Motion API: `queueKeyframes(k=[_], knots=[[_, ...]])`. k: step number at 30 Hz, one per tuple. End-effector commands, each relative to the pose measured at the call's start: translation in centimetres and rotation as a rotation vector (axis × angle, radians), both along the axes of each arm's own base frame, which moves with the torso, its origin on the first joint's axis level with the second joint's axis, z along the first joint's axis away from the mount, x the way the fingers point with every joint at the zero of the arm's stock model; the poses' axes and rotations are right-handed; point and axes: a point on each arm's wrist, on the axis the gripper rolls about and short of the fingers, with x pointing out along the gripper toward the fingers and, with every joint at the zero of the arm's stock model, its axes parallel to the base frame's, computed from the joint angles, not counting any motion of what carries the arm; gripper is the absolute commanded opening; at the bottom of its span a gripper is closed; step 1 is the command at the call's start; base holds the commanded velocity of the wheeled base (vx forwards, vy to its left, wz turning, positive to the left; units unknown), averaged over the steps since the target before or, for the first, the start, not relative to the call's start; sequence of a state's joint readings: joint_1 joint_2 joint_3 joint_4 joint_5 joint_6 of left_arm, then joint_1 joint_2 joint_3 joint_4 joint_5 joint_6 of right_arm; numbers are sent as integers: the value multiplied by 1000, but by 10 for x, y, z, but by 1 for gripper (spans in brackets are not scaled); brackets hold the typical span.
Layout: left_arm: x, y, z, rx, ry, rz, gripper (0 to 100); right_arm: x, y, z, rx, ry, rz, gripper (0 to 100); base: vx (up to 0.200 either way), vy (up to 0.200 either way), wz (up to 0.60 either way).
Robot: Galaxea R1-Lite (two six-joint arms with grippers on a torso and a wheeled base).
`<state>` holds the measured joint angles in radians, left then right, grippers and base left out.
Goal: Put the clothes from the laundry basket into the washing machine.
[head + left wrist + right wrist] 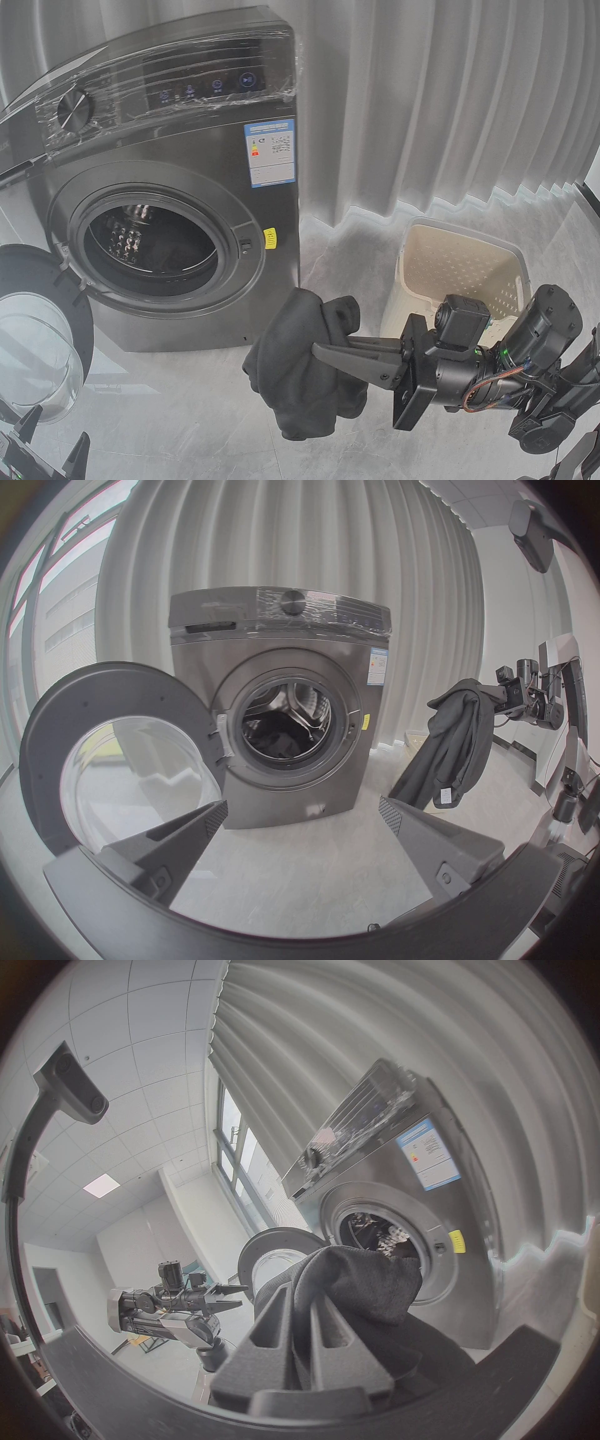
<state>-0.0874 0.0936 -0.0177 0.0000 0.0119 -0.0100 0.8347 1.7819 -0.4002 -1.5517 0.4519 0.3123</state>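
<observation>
- Dark garment [306, 369] hangs in the air from the right gripper [325, 350], between the laundry basket [462, 231] and the washing machine [187, 156]. It is lower than the drum opening [153, 247] and to the right of it.
- This gripper's fingers are closed on a fold near the top of the cloth, and the rest hangs below as a loose bundle with a long end.
- For a good step, I think the arm should lift first, so that the hanging end passes over the lower rim of the opening and does not catch on it.
- Then it should go deep into the drum before it releases. A release at the rim would probably let the cloth slide out.
- On the left the door [37, 337] is swung fully open, so the way looks free. Some dark cloth [275, 736] lies already inside the drum.
- Low beside the door, the left gripper [59, 425] has its fingers wide apart and holds nothing. It is better that it does not enter the path.
</observation>
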Motion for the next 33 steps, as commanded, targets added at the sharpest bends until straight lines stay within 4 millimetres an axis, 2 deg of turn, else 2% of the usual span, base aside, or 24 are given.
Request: queueKeyframes(k=[1, 8, 14, 20, 25, 33], knots=[[1, 0, -5, 1, 19, 0, 100, -1, 1, 0, 0, 0, 7, 0, 0, 0, 0], [1, 0, -5, 1, 19, 0, 100, 3, 0, -1, -2, 3, -9, 0, 0, 0, 0], [1, 0, -5, 1, 18, 0, 100, 4, 0, -3, -7, 5, -12, 0, 0, 0, 600], [1, 0, -5, 1, 18, 0, 100, 5, 0, 0, 3, -6, -15, 0, 0, 0, 0], [1, 0, -5, 1, 18, 0, 100, 19, -7, 2, 17, -4, -147, 0, 0, 0, 0], [1, 0, -5, 1, 18, 0, 100, 30, -10, -1, 19, 8, -246, 0, 0, 0, 0]])
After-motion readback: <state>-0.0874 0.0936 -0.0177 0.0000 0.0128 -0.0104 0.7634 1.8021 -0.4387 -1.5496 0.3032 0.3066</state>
